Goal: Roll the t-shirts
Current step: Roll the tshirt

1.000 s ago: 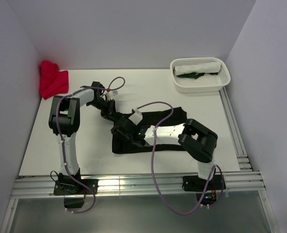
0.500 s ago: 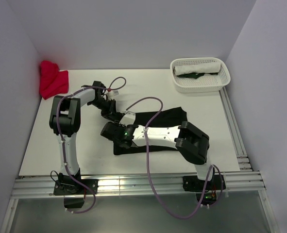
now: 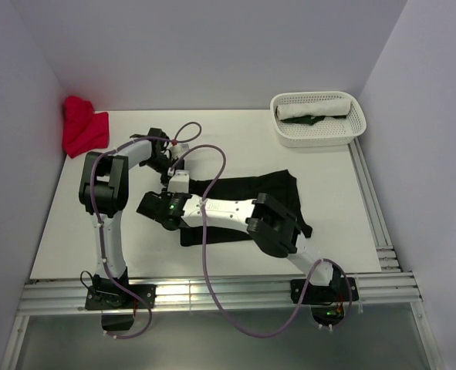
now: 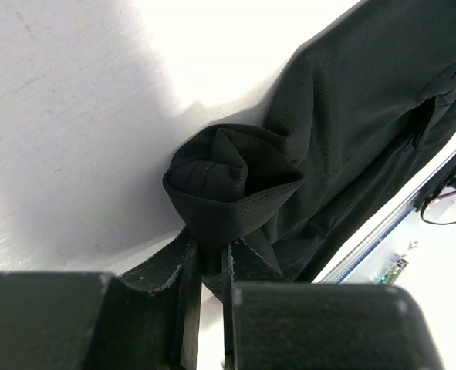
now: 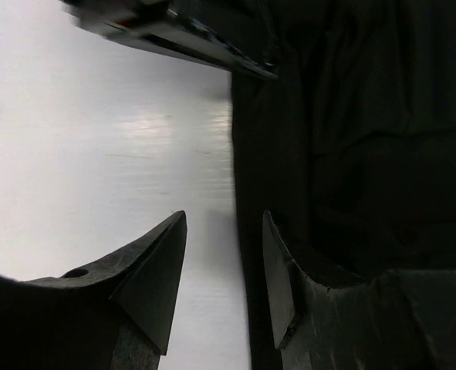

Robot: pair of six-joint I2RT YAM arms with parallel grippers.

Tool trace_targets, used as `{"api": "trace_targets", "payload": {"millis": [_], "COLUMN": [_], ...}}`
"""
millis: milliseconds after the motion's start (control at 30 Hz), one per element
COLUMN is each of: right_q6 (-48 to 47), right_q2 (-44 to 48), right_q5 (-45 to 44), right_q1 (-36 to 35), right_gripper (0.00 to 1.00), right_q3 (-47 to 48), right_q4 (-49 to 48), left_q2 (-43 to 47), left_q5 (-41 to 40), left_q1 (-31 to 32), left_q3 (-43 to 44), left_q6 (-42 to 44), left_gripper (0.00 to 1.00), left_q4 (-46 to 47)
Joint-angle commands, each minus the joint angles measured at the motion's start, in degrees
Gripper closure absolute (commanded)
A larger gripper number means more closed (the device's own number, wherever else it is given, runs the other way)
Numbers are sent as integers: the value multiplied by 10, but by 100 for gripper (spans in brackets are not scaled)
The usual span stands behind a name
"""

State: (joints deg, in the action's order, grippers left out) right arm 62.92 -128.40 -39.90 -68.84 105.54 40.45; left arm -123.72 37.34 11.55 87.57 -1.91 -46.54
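A black t-shirt lies spread on the white table, with its far-left end wound into a small roll. My left gripper is shut on the bottom of that roll, and its fingers pinch the cloth. My right gripper reaches left across the shirt and is open and empty. In the right wrist view its fingertips straddle the shirt's left edge, one over bare table and one over cloth, midway.
A red cloth heap lies in the back left corner. A white lattice basket at the back right holds a white roll and a dark green item. Walls close in on three sides.
My right gripper has turned near the black shirt's left edge, its fingertips shifting only slightly. My left gripper has kept its hold on the roll and barely moved.
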Motion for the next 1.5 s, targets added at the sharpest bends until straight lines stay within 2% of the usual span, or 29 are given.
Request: {"api": "trace_targets", "payload": {"millis": [0,367,633,800,933,1033,1067,1133,1200,1333,1367,1433,1467], "right_q6": [-3,50,64,62,63,66,69,67,77,105,116,133,153], "right_q2": [-25,-47,-46,-36,-13,30,45,100,151,217,226,243,245], "right_q5": [-45,-11,29,52,64,76,81,109,145,219,234,278,291], "right_q1": [3,-16,-26,-26,-21,-17,-10,-5,10,46,53,75,83], "right_gripper": [48,48,48,50,60,71,79,81,85,88,88,88,88], "right_q3": [50,46,27,-10,-54,-99,-145,-202,-288,-428,-479,-544,-564], "right_q4": [83,142,133,97,65,9,-42,-112,-220,-402,-485,-557,-625], "left_q2": [-20,-25,-30,-33,-32,-27,-25,-20,-17,-7,-3,8,9], "left_q5": [-70,-70,-71,-68,-65,-54,-51,-28,-7,62,84,109,132], "left_q1": [1,1,2,2,1,1,1,-2,-8,-25,-29,-45,-50], "left_q3": [6,19,27,38,49,56,63,74,103,167,170,167,162], "left_q6": [36,38,36,36,38,43,44,50,59,85,92,100,107], "left_gripper": [93,93,91,84,73,62,58,46,38,31,30,28,28], "left_q4": [-1,-10,-15,-20,-26,-32,-34,-46,-65,-97,-99,-102,-107]}}
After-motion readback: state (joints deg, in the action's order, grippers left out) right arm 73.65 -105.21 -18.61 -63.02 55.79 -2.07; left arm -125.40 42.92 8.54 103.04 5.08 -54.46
